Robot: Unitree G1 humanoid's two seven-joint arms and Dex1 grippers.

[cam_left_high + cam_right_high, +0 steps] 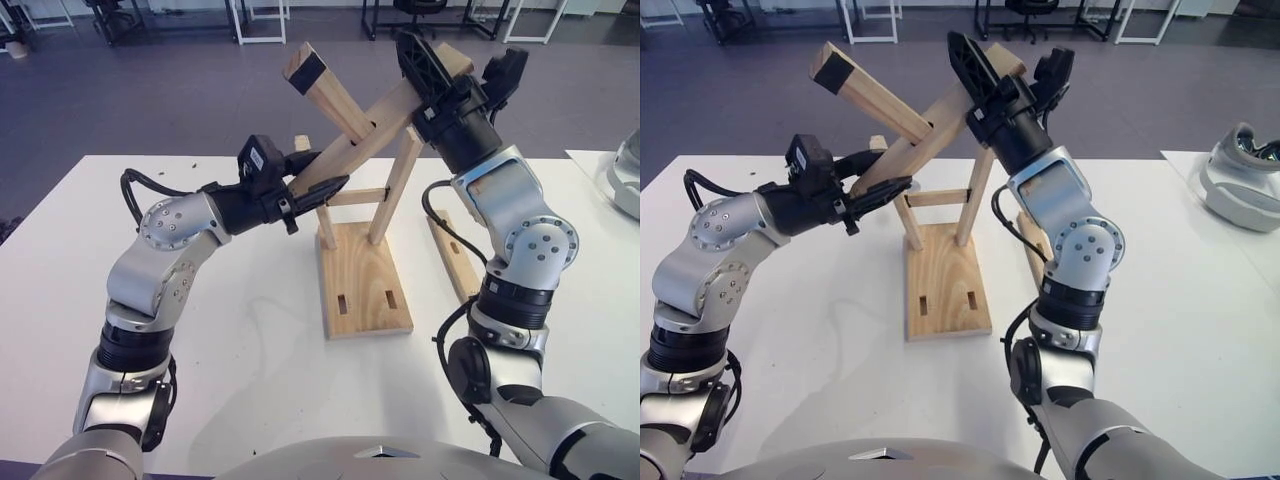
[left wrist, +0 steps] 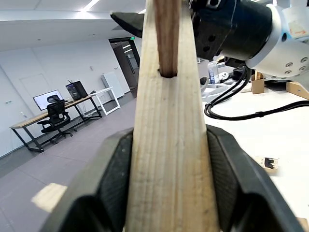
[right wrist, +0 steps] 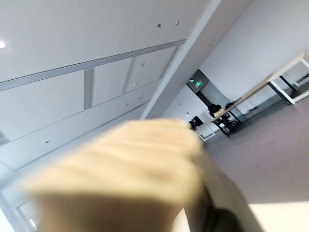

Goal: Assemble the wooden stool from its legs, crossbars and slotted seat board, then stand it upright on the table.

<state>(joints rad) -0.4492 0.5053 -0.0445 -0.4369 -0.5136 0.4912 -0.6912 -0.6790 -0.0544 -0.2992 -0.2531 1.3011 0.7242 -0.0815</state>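
Both arms hold a long wooden leg (image 1: 385, 115) aloft over the far half of the white counter (image 1: 200, 330), slanting from low on the left to high on the right. The left gripper (image 1: 318, 174) has its fingers (image 2: 108, 186) clamped on the leg's lower end. The right gripper (image 1: 455, 78) looks closed around the upper end. A shorter bar (image 1: 325, 85) with a dark end is socketed crosswise into the leg's middle and juts up toward the far left.

Beneath them the slotted seat board (image 1: 365, 285) lies flat on the counter. Two upright legs (image 1: 397, 185) already stand in its far end, with a crossbar (image 1: 355, 197) between them. Two slots (image 1: 343, 303) toward its near edge are unfilled, and a loose wooden piece (image 1: 455, 255) lies just to the right of the board.

The step in hand appears to be bringing the held assembly down to those open slots. Done well, both arms would turn the leg as one, so the socketed joint is not twisted or levered apart. The swing also has to stay clear of the standing pair, which the held leg crosses closely. The leg's end should sit square over its slot before any pressing. The push should go straight down, because the board lies loose and a sideways shove could slide it or tip the seated legs.
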